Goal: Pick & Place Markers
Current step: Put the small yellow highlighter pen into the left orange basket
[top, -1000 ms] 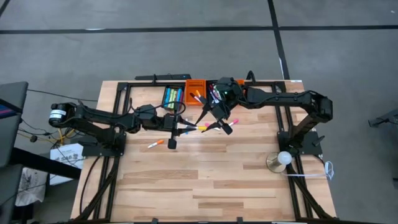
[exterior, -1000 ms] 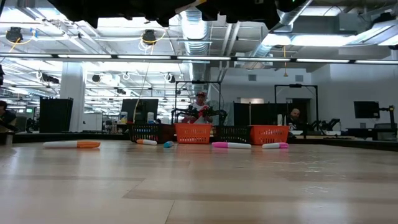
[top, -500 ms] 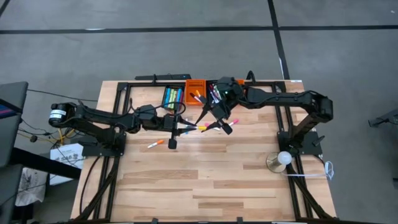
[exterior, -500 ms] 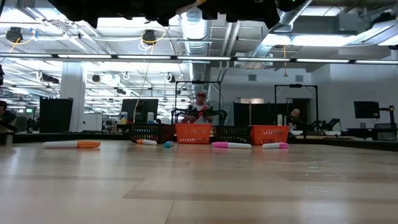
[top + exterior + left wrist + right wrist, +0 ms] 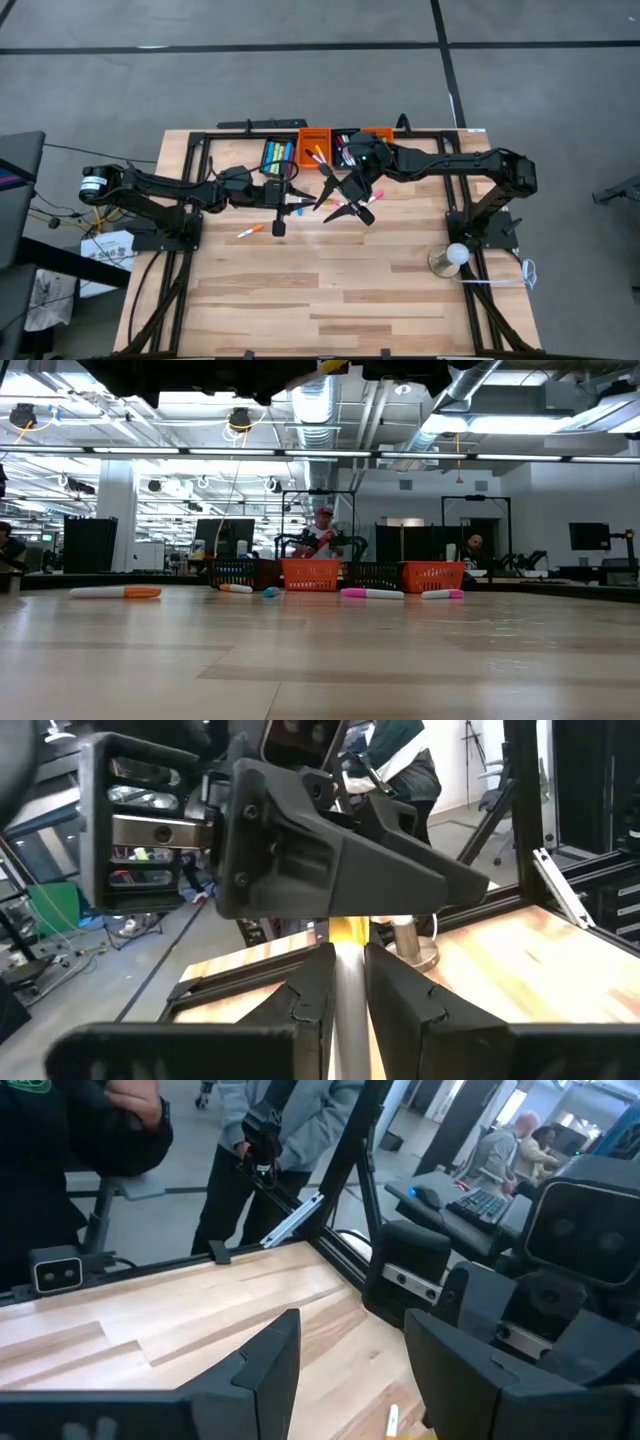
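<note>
- Left gripper (image 5: pixel 346 982), just short of the bins (image 5: pixel 316 139), pinched a yellow-tipped marker (image 5: pixel 348 932) between near-closed jaws.
- Right gripper (image 5: pixel 345 203), alongside, held its jaws spread and empty.
- Likely mid-carry; dropping into a bin came next.
- Other markers (image 5: pixel 372 593) lay on the surface (image 5: pixel 330 300) before the bins.

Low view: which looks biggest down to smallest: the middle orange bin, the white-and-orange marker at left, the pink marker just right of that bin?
1. Orange bin
2. White-and-orange marker
3. Pink marker
The two markers are unsure: the left one may only look longer because it lies nearer the camera.
</note>
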`<state>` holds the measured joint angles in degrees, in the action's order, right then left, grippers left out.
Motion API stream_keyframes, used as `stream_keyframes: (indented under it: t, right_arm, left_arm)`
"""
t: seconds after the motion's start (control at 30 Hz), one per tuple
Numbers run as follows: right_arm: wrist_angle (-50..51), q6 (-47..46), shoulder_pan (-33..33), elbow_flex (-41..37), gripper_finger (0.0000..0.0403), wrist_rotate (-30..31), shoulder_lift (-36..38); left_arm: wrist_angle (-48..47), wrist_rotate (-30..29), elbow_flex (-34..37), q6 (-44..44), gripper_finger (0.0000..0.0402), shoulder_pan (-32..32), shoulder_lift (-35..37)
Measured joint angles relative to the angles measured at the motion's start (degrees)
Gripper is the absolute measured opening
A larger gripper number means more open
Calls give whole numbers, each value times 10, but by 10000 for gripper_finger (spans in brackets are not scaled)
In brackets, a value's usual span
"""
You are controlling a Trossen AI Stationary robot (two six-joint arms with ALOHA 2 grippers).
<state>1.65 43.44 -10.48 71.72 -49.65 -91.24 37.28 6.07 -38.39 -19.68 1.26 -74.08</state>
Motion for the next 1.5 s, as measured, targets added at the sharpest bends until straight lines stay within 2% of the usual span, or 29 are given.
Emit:
stream_keyframes:
  t: [0.6, 0.97, 1.2, 1.3, 1.4, 1.5]
  right_arm:
    - [-17, 0, -1, 0, 170, 3, 0]
    - [113, -16, -69, 0, 170, 49, 20]
    - [188, -69, -115, 0, 167, 64, -11]
    - [190, -119, -119, 0, 168, 64, -36]
    - [197, -118, -119, 0, 166, 65, -69]
    - [206, -114, -114, 0, 161, 64, -95]
  left_arm:
    - [31, 23, 0, 1, 53, 0, -2]
    - [3, -18, -1, -2, 53, 0, -4]
    - [-127, -103, -1, 17, 53, 14, -4]
    - [-210, -104, -1, 45, 53, 21, -4]
    - [-289, -99, -1, 68, 53, 21, -9]
    - [-308, -54, 9, 97, 54, 20, -25]
